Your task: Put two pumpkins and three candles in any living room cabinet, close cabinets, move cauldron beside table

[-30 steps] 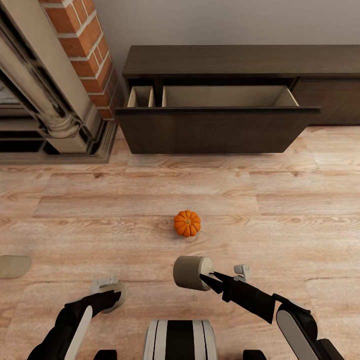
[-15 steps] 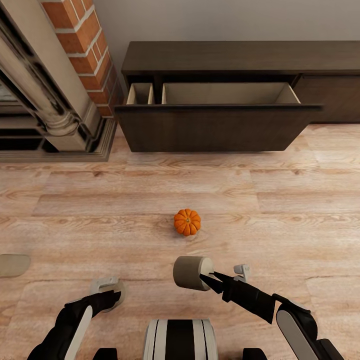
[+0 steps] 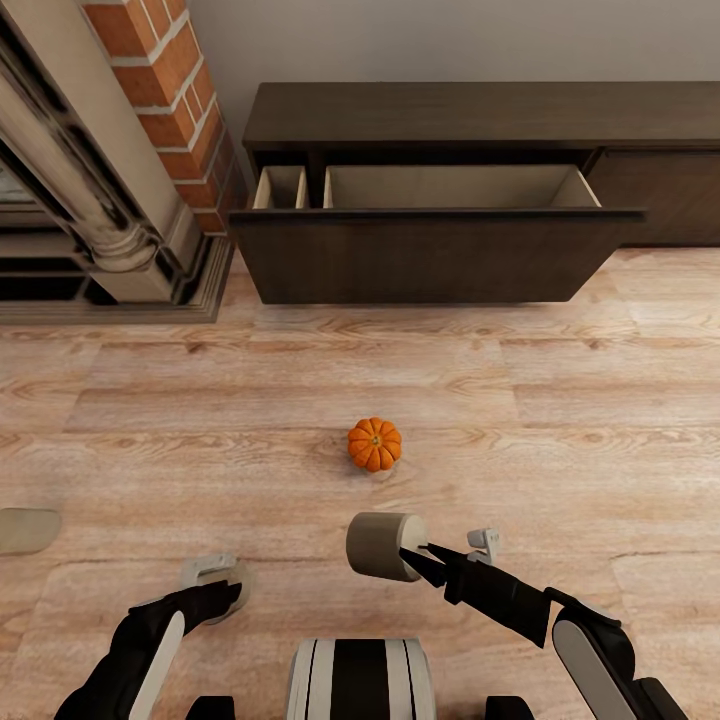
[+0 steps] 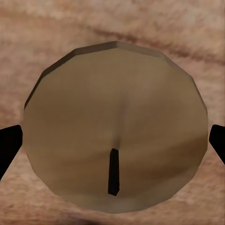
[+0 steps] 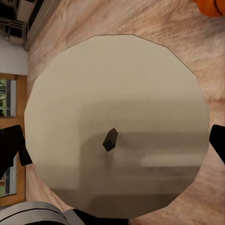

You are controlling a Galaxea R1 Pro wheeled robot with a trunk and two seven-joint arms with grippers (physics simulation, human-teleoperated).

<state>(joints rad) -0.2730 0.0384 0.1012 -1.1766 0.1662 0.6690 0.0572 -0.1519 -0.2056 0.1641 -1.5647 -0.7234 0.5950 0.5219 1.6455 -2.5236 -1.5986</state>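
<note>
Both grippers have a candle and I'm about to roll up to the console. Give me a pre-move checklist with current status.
1. Right gripper shut on a candle: ok; the fingers flank it in the right wrist view.
2. Left gripper shut on a second candle: ok; the fingers flank it in the left wrist view.
3. Cabinet drawer open to receive: ok; the pale lining shows.
4. Path ahead clear: not ok; a pumpkin sits on the floor between the robot and the drawer.
5. Third candle, second pumpkin, cauldron located: cannot tell.

pumpkin (image 3: 374, 445) before cabinet (image 3: 440, 200), fireplace (image 3: 110, 170) left
</note>
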